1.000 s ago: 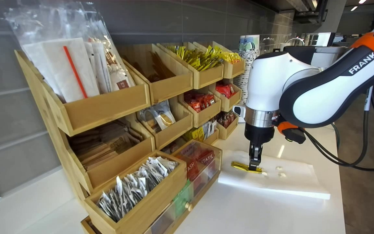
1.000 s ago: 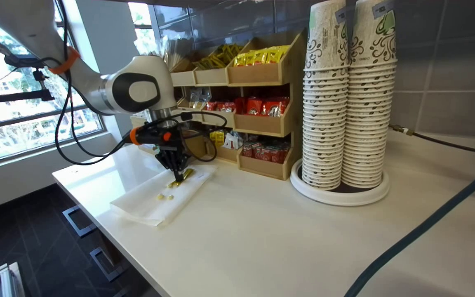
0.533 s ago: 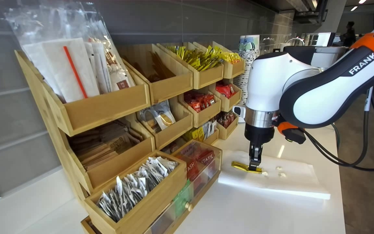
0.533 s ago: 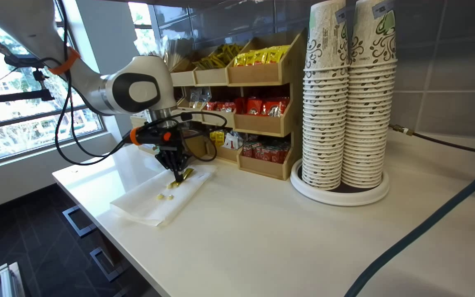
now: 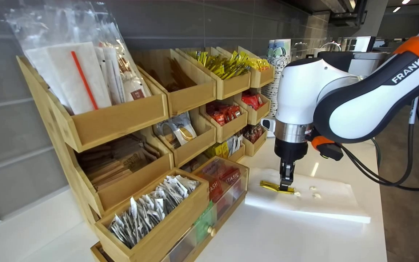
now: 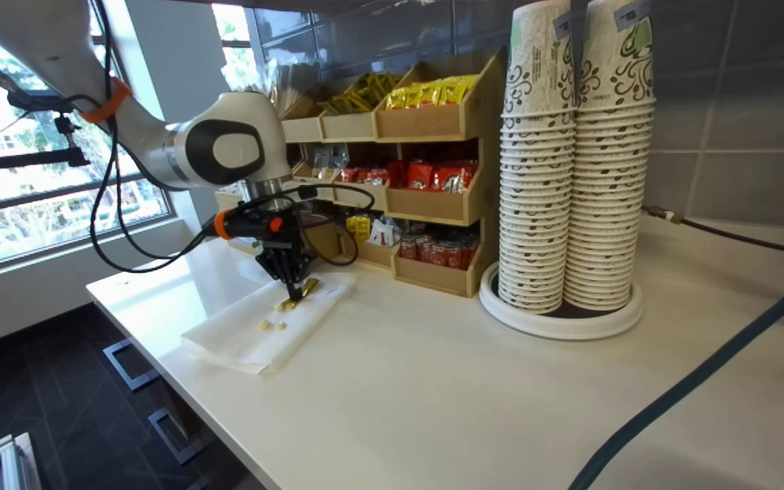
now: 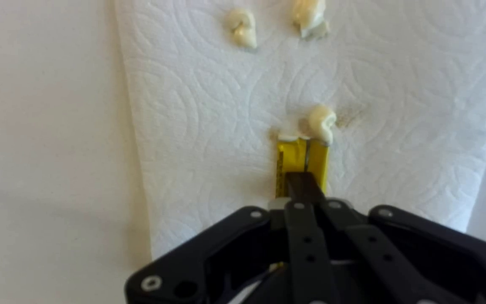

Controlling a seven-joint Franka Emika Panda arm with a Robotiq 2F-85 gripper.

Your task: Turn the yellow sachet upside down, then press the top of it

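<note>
The yellow sachet lies flat on a white paper towel. It also shows in an exterior view and in the wrist view, where its open end has cream-coloured paste at it. My gripper points straight down with its tips on top of the sachet near that end. In the wrist view the gripper is shut, its fingers together and narrower than the sachet, which shows on both sides of them. Most of the sachet is hidden behind the gripper there.
More paste blobs lie on the towel beyond the sachet. A wooden shelf with sachets and packets stands by the wall. Stacks of paper cups stand on a round white tray. The counter's edge runs along the front.
Almost nothing differs. The gripper, sachet and towel have shifted very slightly to the right in an exterior view; the gripper stays shut on top of the sachet.
</note>
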